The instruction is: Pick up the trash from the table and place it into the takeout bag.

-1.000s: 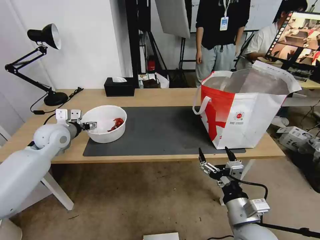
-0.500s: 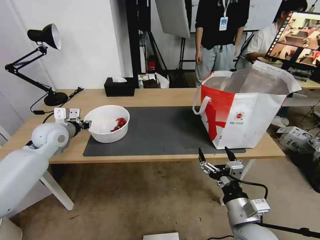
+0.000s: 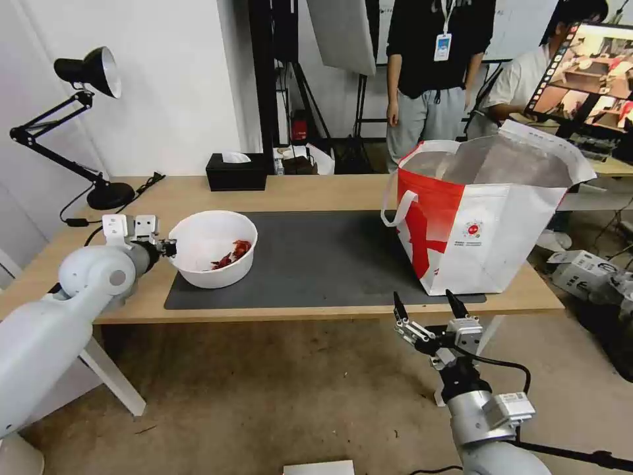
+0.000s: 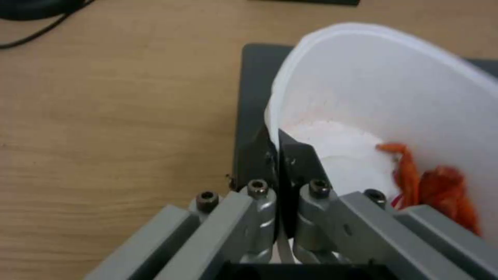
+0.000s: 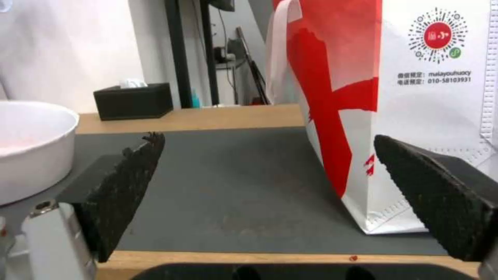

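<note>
A white round bowl (image 3: 212, 264) with red shell scraps (image 3: 234, 251) sits at the left end of the dark grey mat (image 3: 316, 264) on the table (image 3: 316, 188). My left gripper (image 3: 170, 248) is shut on the bowl's left rim. In the left wrist view the fingers pinch the thin rim (image 4: 277, 144) of the bowl (image 4: 389, 89), with the scraps (image 4: 435, 186) inside. The red-and-white takeout bag (image 3: 481, 224) stands open at the mat's right end. My right gripper (image 3: 427, 305) is held open just in front of the table's front edge, above the height of its top, facing the bag (image 5: 415, 97).
A black desk lamp (image 3: 86, 72) stands at the table's far left and a black tissue box (image 3: 236, 171) at its back edge. Two people and a monitor (image 3: 587, 66) are behind the table. Boxes (image 3: 580, 270) lie on the floor at the right.
The bowl has shifted slightly to the right in my left gripper's hold, and the red scraps have slid inside it. The right arm has not moved.
</note>
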